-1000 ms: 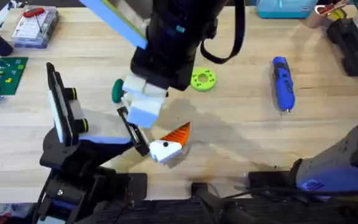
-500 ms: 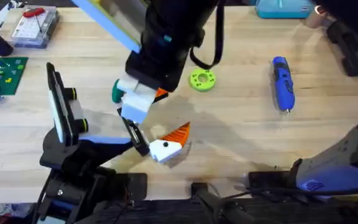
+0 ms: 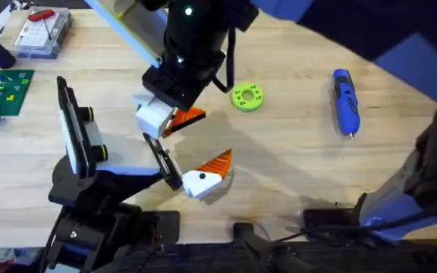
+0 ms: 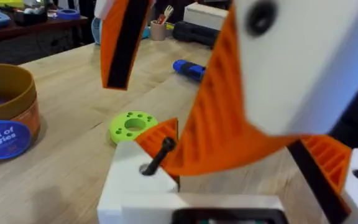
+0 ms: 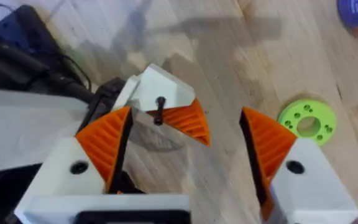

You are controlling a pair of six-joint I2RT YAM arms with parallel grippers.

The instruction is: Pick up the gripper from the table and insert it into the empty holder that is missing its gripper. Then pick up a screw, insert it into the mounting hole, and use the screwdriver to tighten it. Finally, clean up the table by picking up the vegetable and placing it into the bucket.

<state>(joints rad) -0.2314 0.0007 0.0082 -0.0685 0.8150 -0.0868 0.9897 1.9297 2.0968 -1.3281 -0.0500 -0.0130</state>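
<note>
Right gripper (image 3: 169,120) – white fingers with orange ribbed pads, reaching across to the left half of the table (image 3: 294,174). Jaws wide apart, nothing held. Seen from the right wrist, spread above a white finger block.

Left gripper (image 4: 244,168) – well above the near middle of the table. Own two white fingers well apart, nothing gripped; one finger of the right gripper hanging between them in the left wrist view.

Screw (image 5: 160,110) – black, standing tilted in a hole on top of one white finger block of the left gripper, just beside that finger's orange pad (image 4: 160,134). Not touched by either right pad.

Screwdriver (image 3: 345,101) – blue, lying flat on the right half of the table, well apart from both grippers.

Bucket (image 4: 8,115) – round, orange-brown wall with a blue label, upright on the table near the ring. Something green inside at its rim; cannot tell what.

Ring (image 3: 247,97) – lime green, with holes, flat on the table between the right gripper and the screwdriver.

Clear box (image 3: 42,32) with a red tool inside, far left corner; green board (image 3: 2,89) just nearer.
</note>
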